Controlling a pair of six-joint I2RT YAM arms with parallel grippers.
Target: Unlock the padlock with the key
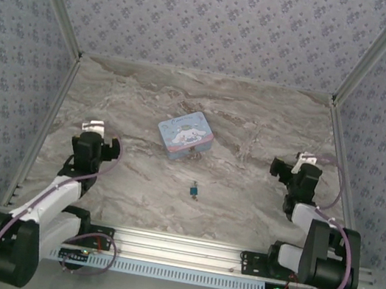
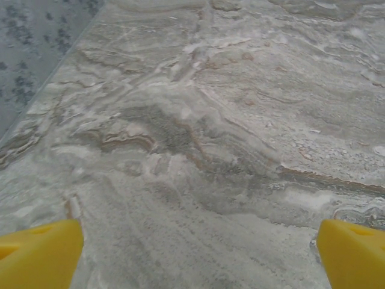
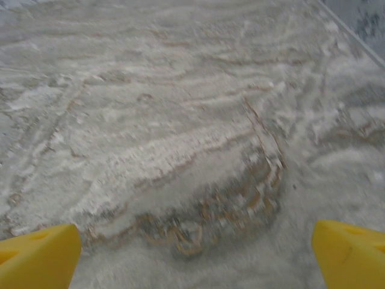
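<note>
Padlock lies on the marble table between the arms, closest to their bases. Tiny, rigid metal, probably light and slippery, it should be pinched across its flat body, keyhole left clear. Farther out, left gripper and right gripper hang spread wide, empty, well apart from it; beyond sits the cartoon tin.

No text, number or brand can be read anywhere; the light-blue tin carries a cartoon drawing, without legible words.
</note>
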